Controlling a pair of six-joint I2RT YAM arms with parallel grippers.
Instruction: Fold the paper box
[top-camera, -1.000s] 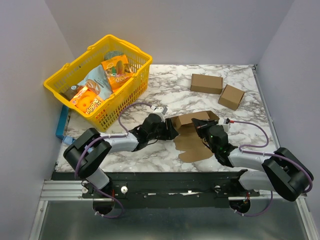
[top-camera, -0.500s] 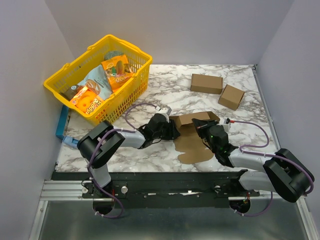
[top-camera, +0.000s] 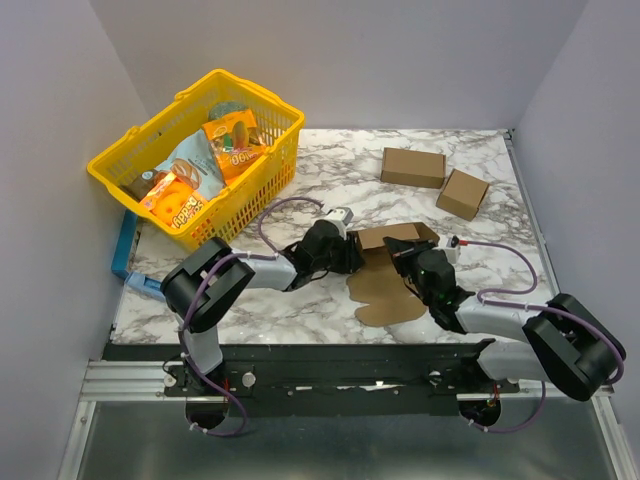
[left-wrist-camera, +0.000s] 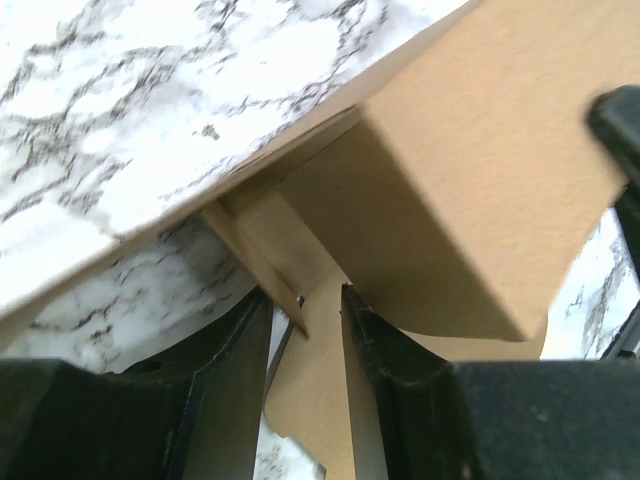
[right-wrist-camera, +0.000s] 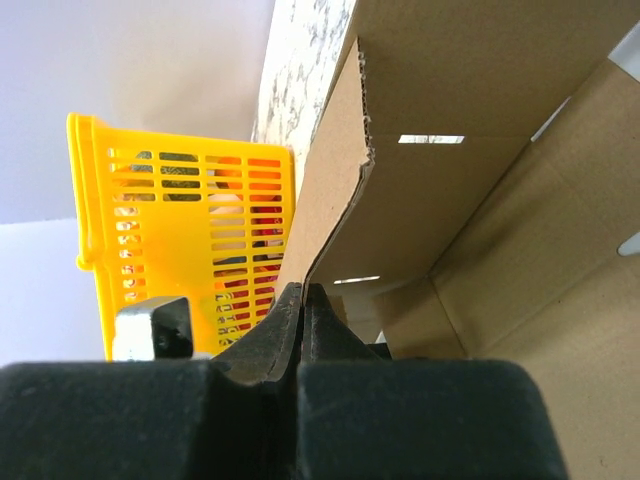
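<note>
The paper box (top-camera: 385, 290) is a brown die-cut sheet lying partly raised on the marble table, between the two arms. My left gripper (top-camera: 350, 254) reaches in at its left edge. In the left wrist view its jaws (left-wrist-camera: 303, 300) stand apart, with a thin flap edge (left-wrist-camera: 255, 262) running down into the gap and a raised panel (left-wrist-camera: 470, 200) above. My right gripper (top-camera: 408, 263) is at the box's right side. In the right wrist view it (right-wrist-camera: 303, 292) is shut on the lower edge of an upright cardboard wall (right-wrist-camera: 335, 190).
A yellow basket (top-camera: 195, 165) of snack packets stands at the back left and also shows in the right wrist view (right-wrist-camera: 190, 240). Two closed cardboard cuboids, one long (top-camera: 412, 167) and one squarish (top-camera: 462, 193), sit at the back right. A blue strip (top-camera: 124, 248) lies at the table's left edge.
My left gripper has moved right, in against the box's left edge, and its jaws have narrowed. The right gripper has kept its grip and hardly moved.
</note>
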